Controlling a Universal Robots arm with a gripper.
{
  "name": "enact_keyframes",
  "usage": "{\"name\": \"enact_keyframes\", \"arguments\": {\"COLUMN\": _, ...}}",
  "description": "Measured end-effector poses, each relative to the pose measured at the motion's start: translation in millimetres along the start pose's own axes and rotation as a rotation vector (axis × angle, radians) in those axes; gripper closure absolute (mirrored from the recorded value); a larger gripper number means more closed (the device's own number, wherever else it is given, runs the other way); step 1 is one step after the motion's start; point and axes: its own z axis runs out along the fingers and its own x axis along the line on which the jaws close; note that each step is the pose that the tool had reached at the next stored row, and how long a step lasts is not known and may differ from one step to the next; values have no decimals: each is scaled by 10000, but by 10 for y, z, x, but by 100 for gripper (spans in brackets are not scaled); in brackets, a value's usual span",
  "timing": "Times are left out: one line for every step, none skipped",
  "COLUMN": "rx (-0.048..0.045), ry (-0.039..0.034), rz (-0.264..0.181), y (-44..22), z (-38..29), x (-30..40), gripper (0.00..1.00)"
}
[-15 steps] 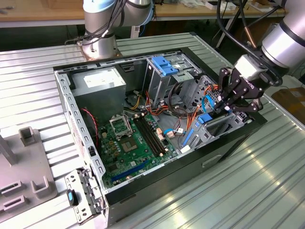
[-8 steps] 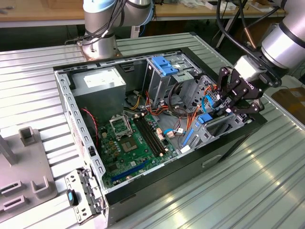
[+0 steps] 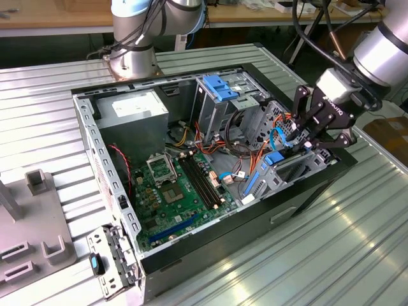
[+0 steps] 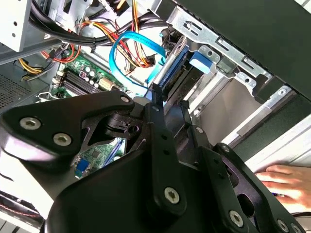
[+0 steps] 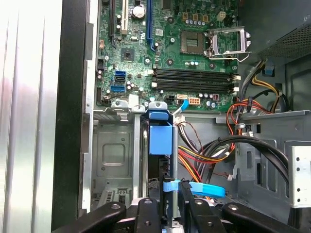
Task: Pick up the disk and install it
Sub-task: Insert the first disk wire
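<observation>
The open computer case [image 3: 255, 220] lies on its side on the ribbed metal bench [image 3: 357, 248], motherboard [image 3: 175, 191] facing up and the grey power supply [image 3: 131, 111] tucked into the far corner by the arm's base. The gripper [image 3: 313, 145] has reached in over the case's edge on the exterior view's right, at the drive bay end.

In both wrist views the disk [image 5: 160, 138] stands on edge in the metal drive bay [image 5: 112, 155] – grey body, bright blue carrier tab on its end, pointing towards the motherboard's memory slots. The fingers [image 5: 146, 213] are part open around the disk's near end, one beside each flat face, not gripping it. In the second wrist view the black fingers are right at the disk [image 4: 172, 65], just beside a looping thin blue cable [image 4: 121, 53] and a tangle of orange, yellow and black wires.

From the exterior view the disk [image 3: 274, 159] sits low in the bay, beside the case's side wall. A wider light-blue bracket [image 3: 220, 89] sits on the upper cage, well apart from the gripper.

A person's hand [image 4: 284, 182] rests flat just outside the case – fingers spread on the ribbed surface.
</observation>
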Motion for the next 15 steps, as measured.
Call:
{"name": "enact_keyframes", "arguments": {"rx": 1, "ry": -1, "rz": 0, "y": 4, "z": -36, "x": -5, "gripper": 71}}
{"name": "enact_keyframes", "arguments": {"rx": 2, "ry": -1, "rz": 0, "y": 6, "z": -54, "x": -8, "gripper": 71}}
{"name": "enact_keyframes", "arguments": {"rx": 3, "ry": 0, "rz": -1, "y": 8, "z": -74, "x": -11, "gripper": 71}}
{"name": "enact_keyframes", "arguments": {"rx": 8, "ry": -1, "rz": -1, "y": 11, "z": -110, "x": -16, "gripper": 71}}
{"name": "enact_keyframes", "arguments": {"rx": 12, "ry": 0, "rz": -1, "y": 15, "z": -140, "x": -20, "gripper": 71}}
{"name": "enact_keyframes", "arguments": {"rx": 15, "ry": 0, "rz": -3, "y": 17, "z": -167, "x": -24, "gripper": 71}}
{"name": "enact_keyframes", "arguments": {"rx": 22, "ry": -1, "rz": -3, "y": 22, "z": -210, "x": -30, "gripper": 71}}
{"name": "enact_keyframes", "arguments": {"rx": 27, "ry": 1, "rz": -4, "y": 26, "z": -243, "x": -35, "gripper": 71}}
{"name": "enact_keyframes", "arguments": {"rx": 34, "ry": 0, "rz": -5, "y": 29, "z": -276, "x": -39, "gripper": 71}}
{"name": "enact_keyframes", "arguments": {"rx": 40, "ry": 1, "rz": -5, "y": 31, "z": -295, "x": -42, "gripper": 71}}
{"name": "enact_keyframes", "arguments": {"rx": 49, "ry": 1, "rz": -7, "y": 33, "z": -310, "x": -44, "gripper": 71}}
{"name": "enact_keyframes", "arguments": {"rx": 67, "ry": -2, "rz": -9, "y": 33, "z": -315, "x": -45, "gripper": 71}}
{"name": "enact_keyframes", "arguments": {"rx": 106, "ry": 1, "rz": -13, "y": 42, "z": -315, "x": -46, "gripper": 71}}
{"name": "enact_keyframes", "arguments": {"rx": 294, "ry": 8, "rz": -41, "y": 78, "z": -312, "x": -46, "gripper": 71}}
{"name": "enact_keyframes", "arguments": {"rx": 418, "ry": 13, "rz": -59, "y": 97, "z": -310, "x": -47, "gripper": 71}}
